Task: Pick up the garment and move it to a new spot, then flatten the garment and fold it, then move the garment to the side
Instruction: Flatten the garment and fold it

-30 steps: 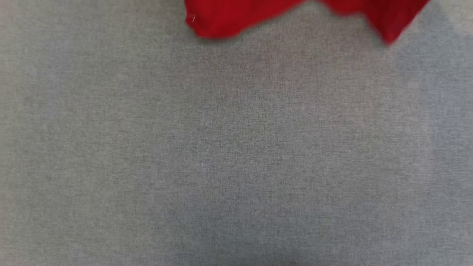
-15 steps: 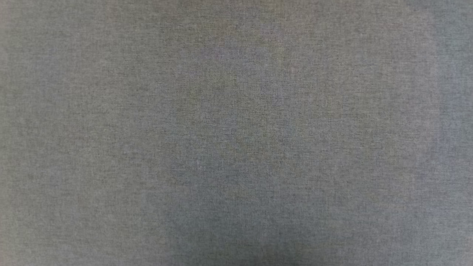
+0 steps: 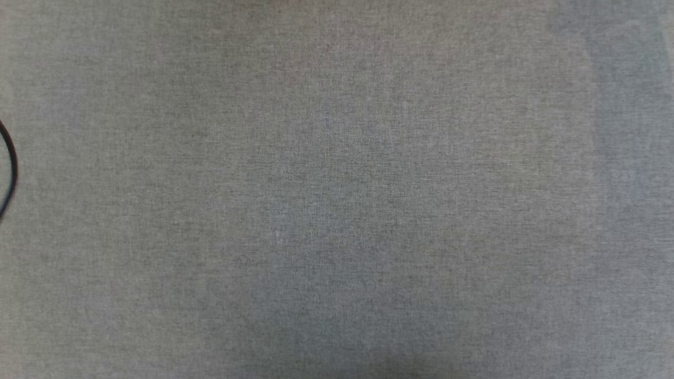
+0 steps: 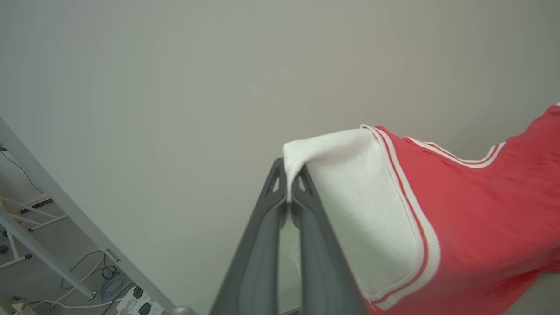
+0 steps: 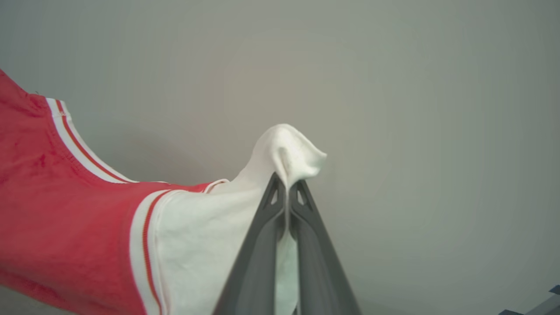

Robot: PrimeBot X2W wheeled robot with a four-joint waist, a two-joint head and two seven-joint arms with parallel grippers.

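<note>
Left wrist view: the left gripper (image 4: 288,186) was closed tight, its two dark fingers (image 4: 315,245) pinching the outer edge of a white sleeve (image 4: 354,205) of the garment (image 4: 485,210). The cloth ran from the fingertips toward the right of that view, first white, then a red-and-white striped trim (image 4: 422,245), then the red body. A second band of trim edged the neckline further right. Behind the garment stood a pale grey panel (image 4: 175,87), whose edge crossed the lower left corner. Beyond that edge were the floor (image 4: 39,267), loose cables (image 4: 109,284) and a power strip (image 4: 138,302).

Right wrist view: the right gripper (image 5: 286,190) was likewise closed, with a bunched fold of the other white sleeve (image 5: 205,236) caught between its fingertips. The cloth ran toward the left of that view, through a striped band to the red body.

The garment was thus held by both sleeves and spread between the two grippers, above the tabletop. Whether its lower part touched the surface cannot be told.

Head view: grey woven tabletop, with a dark curved cable (image 3: 12,168) at the left edge.
</note>
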